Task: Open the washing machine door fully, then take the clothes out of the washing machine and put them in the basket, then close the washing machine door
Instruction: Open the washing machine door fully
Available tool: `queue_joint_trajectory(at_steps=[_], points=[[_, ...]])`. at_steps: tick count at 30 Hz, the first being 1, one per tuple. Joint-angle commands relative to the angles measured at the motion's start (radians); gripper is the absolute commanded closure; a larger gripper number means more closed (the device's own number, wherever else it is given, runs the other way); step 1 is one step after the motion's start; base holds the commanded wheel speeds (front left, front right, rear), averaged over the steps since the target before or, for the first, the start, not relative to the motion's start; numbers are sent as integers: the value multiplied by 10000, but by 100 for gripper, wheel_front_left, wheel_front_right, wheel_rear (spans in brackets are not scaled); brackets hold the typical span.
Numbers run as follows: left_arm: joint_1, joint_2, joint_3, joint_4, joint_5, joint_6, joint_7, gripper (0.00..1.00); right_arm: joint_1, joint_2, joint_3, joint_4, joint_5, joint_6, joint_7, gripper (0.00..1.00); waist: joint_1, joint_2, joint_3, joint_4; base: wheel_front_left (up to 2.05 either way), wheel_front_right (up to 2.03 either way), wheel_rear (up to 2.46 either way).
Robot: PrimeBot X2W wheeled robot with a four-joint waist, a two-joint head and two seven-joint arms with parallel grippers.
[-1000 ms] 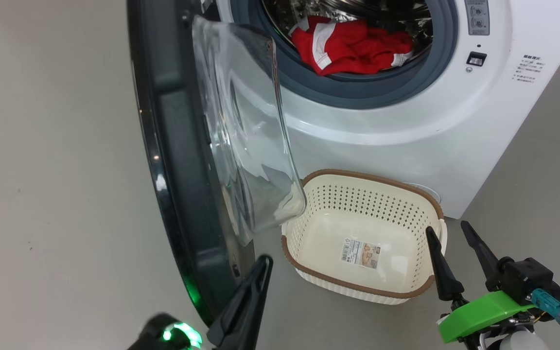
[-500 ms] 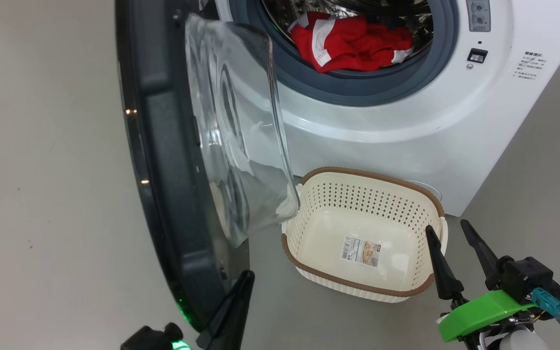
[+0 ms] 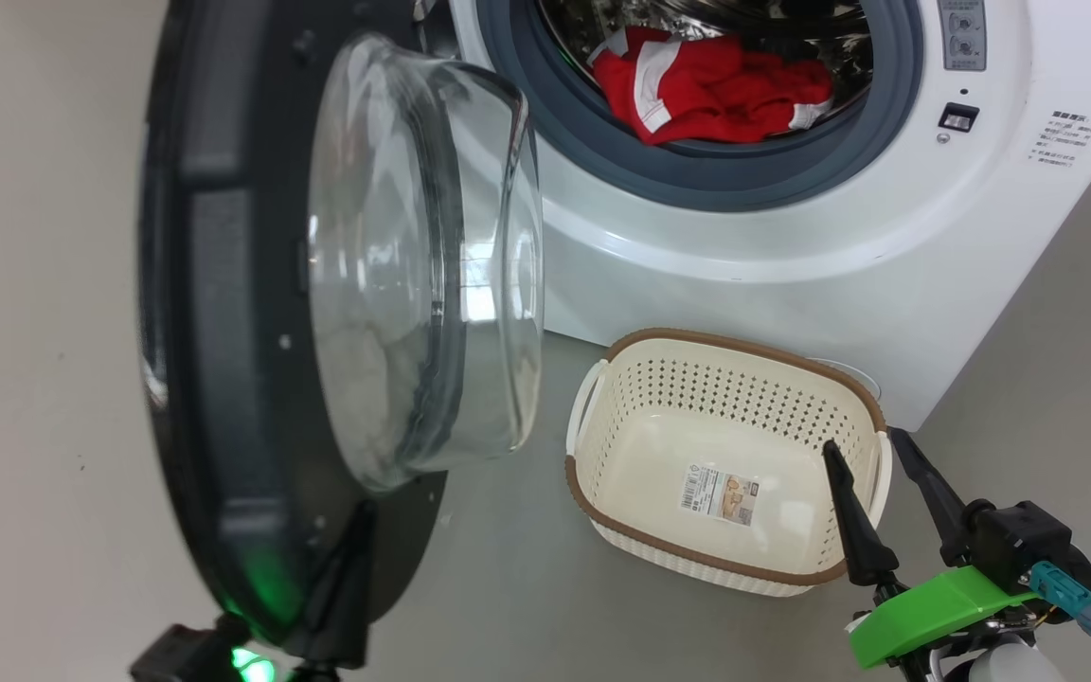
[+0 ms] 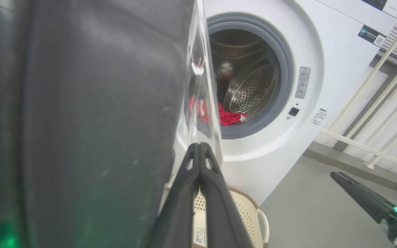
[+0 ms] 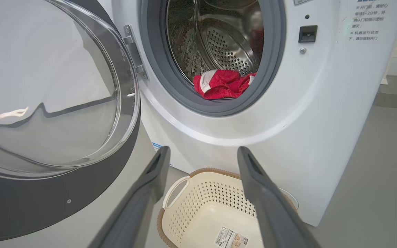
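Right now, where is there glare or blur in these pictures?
Head view: bright glare on the door glass, green glow on its lower rim. Left wrist view: door close and blurred, clothes partly smeared through glass. Right wrist view: sharp, reflections on the glass.

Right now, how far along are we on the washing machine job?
Done: the washing machine door is swung wide open. In hand: the shut left hand sits by the door's lower edge, apparently pushing it. Left: the red clothes lie in the drum, the basket holds just its sticker, and the open right hand is empty; door closing comes last.
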Motion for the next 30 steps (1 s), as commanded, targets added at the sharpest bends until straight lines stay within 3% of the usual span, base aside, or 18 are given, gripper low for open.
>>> queue_joint_trajectory(at_steps=[1, 30], points=[[-311, 112, 786, -57, 144, 139, -63, 100, -261, -5, 294, -248, -111, 48, -91, 0, 0, -1, 24, 39, 0, 0, 0], [-2130, 290, 5036, 1887, 1248, 8, -63, 100, -536, -131, 340, -248, -267, 48, -91, 0, 0, -1, 655, -180, 0, 0, 0]])
